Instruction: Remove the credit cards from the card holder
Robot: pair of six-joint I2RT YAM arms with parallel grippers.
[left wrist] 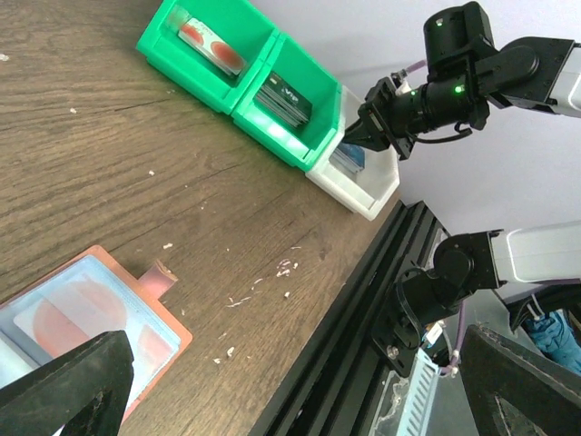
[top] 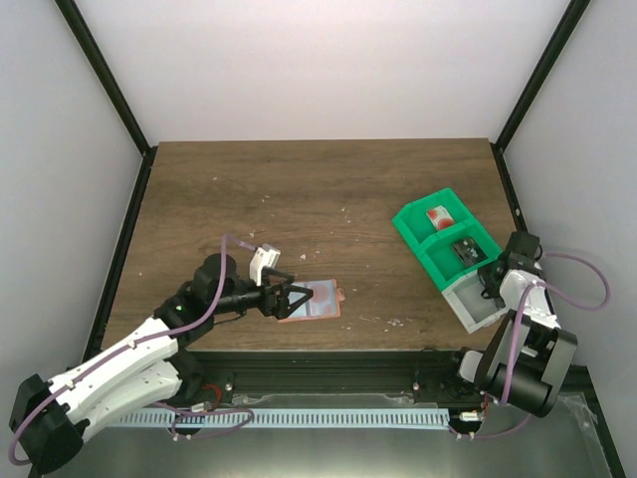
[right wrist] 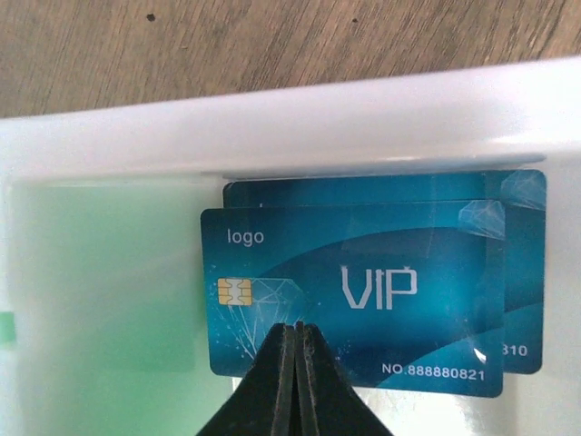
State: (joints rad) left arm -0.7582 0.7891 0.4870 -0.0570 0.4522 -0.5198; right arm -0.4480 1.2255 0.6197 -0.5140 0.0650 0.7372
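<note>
**Brown wooden table: card holder open at the left gripper, cards lying in the bins**

From above, the dark wooden table [top: 299, 189] sat between plain white walls. The card holder [top: 317, 299] lay open and flat near the front edge, left of centre, with its pale blue lining up. The left gripper [top: 289, 299] hung at the holder's left edge, jaws spread wide and holding nothing. On the right, a green tray [top: 413, 234] held a red and white card [top: 438, 216] in its far compartment and a dark card [top: 465, 249] in the nearer one. A white bin [top: 468, 309] stood touching the tray's near end, and the right gripper [top: 490, 282] was at that bin.

In the left wrist view, the two fingers [left wrist: 77, 386] stood far apart at the bottom corners, with a corner of the card holder beside the left one. Something red and white showed behind its clear pocket, possibly a card, though it was too blurred to be sure. Across the table, the right gripper reached into the white bin.

In the right wrist view, two blue cards [right wrist: 363, 272] lay flat and overlapping in the white bin, against its far wall. The right gripper's fingers were pressed together with no gap. Their tip lay over the front card's lower edge and clamped nothing.
</note>
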